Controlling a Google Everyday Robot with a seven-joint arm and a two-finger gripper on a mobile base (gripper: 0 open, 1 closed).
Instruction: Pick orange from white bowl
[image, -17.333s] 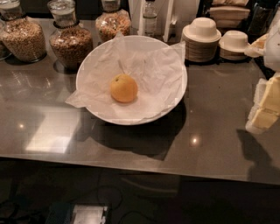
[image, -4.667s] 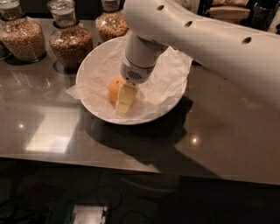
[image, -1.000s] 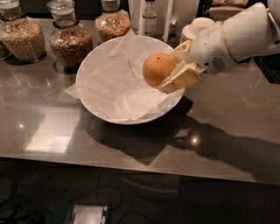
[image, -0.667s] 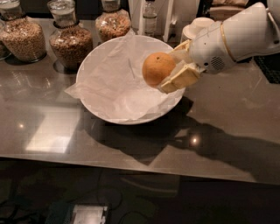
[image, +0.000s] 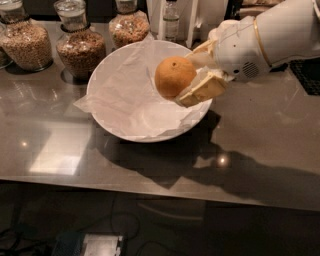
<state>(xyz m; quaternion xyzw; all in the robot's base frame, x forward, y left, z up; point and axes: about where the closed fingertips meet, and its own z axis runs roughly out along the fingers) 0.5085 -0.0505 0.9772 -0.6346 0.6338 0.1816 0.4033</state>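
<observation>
The orange (image: 173, 76) is round and yellow-orange with a small dark dimple on top. My gripper (image: 192, 75) reaches in from the right and is shut on the orange, one cream finger (image: 204, 90) below it and one behind it. It holds the fruit in the air above the right part of the white bowl (image: 107, 70). The bowl is wide and shallow, lined with crinkled white paper (image: 130, 100), and has nothing else in it. It stands on the grey counter (image: 260, 135).
Glass jars of grains and nuts (image: 80, 47) stand behind the bowl at the back left. A bottle (image: 171, 20) and a white upright object stand at the back middle. My white arm (image: 280, 35) crosses the upper right. The counter's front edge runs along the bottom.
The orange lay in the bowl at first; my gripper closed on it and lifted it up and to the right. Over the last second the gripper and orange have moved slightly left.
</observation>
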